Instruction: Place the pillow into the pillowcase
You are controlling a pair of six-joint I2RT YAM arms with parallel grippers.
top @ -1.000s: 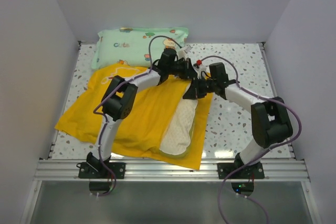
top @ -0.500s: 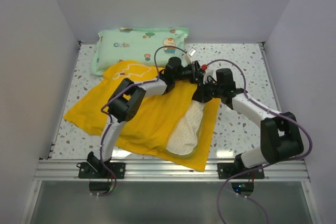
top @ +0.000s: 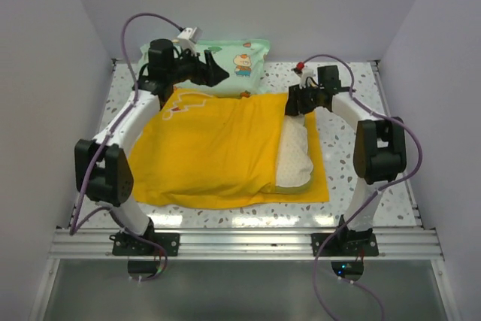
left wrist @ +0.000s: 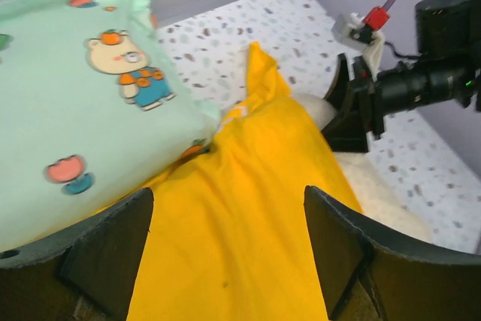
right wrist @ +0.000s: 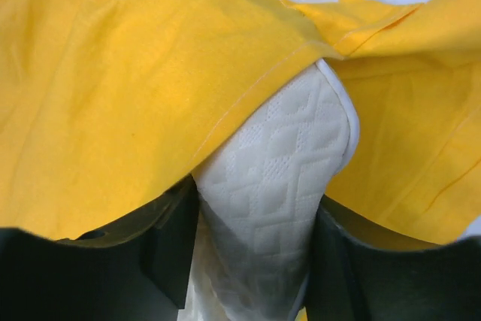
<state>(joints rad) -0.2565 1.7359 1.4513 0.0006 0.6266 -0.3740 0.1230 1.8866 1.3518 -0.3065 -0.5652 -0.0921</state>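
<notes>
Shows the pillow (top: 294, 157) mostly inside the pillowcase (top: 218, 148), white edge bared at the right-hand opening. Finds the left gripper (top: 219, 75) spread wide above the mint-green pillow (top: 244, 56), empty. Cannot tell whether the right gripper (top: 294, 103) (fingers (right wrist: 169, 257) astride that quilted edge) pinches it.

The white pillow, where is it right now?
In the top view, the pillow lies right of centre, partly inside the yellow pillowcase, its right side poking out.

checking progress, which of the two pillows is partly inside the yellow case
The cream-white quilted pillow, sticking out of the pillowcase on its right side. The mint-green cartoon-print pillow lies outside it, at the back.
</notes>
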